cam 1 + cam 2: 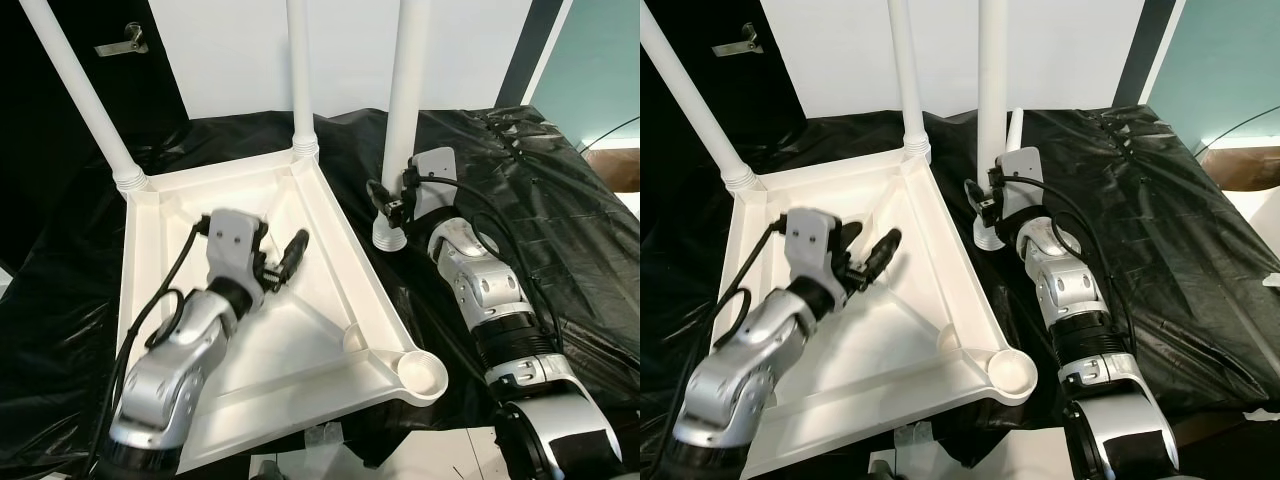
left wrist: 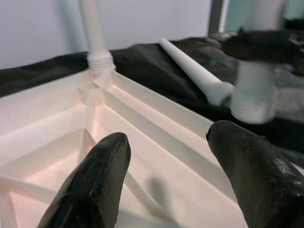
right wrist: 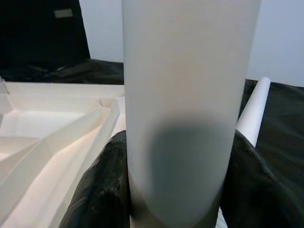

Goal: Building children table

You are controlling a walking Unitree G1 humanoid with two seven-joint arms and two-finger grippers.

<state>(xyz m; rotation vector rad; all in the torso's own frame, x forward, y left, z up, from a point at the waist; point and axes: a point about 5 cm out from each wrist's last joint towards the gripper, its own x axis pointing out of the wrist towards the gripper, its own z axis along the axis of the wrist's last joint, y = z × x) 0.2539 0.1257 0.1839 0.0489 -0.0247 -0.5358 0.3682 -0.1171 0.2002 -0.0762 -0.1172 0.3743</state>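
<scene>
— Are we seeing any writing, labels, brand marks or numbers anywhere?

— No, we are finding nothing that can be read in any of the views.

We see the upturned tabletop [image 1: 330, 225] and its screwed-in legs [image 1: 85, 95] as smooth white plastic with a soft sheen. A crinkled, glossy black plastic sheet [image 1: 560, 210] lies beneath. Our arms [image 1: 480, 285] look like brushed silver metal; the fingers [image 2: 95, 190] are matt black.
</scene>
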